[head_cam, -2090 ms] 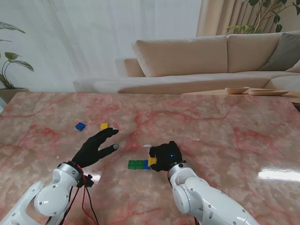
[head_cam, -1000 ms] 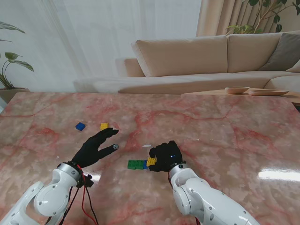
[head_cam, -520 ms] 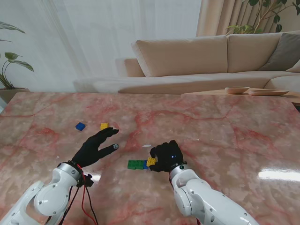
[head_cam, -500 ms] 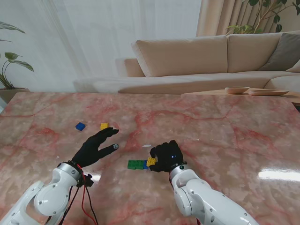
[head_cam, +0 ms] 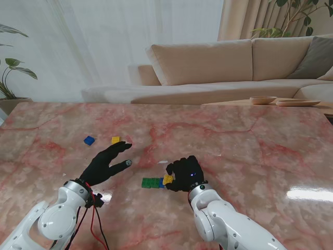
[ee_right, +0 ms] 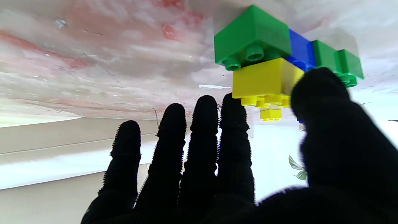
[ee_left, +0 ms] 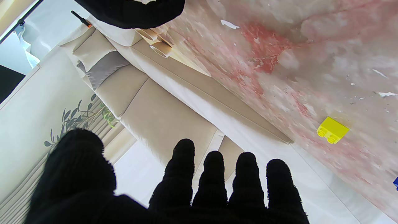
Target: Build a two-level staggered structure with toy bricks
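On the surface [head_cam: 250, 140], a loose blue brick [head_cam: 89, 140] and yellow brick [head_cam: 115, 140] lie beyond the left hand [head_cam: 106, 164], which hovers open and empty. The base row [head_cam: 152, 183] runs left-right. The right hand [head_cam: 183, 174] is nearer and has released the top brick [ee_right: 267, 79] astride its green-blue joint.

Two white arms, two black-gloved hands.
We've got glossy white rounded shells on both arms, round cap discs on the joints, each ending in a five-fingered hand in a black knit glove: left hand [head_cam: 105, 163], right hand [head_cam: 183, 174]. Red and black cables trail off our left wrist, a small blue light glows on the back of our right hand, and glove fibres bristle along the fingers [ee_right: 200, 146].
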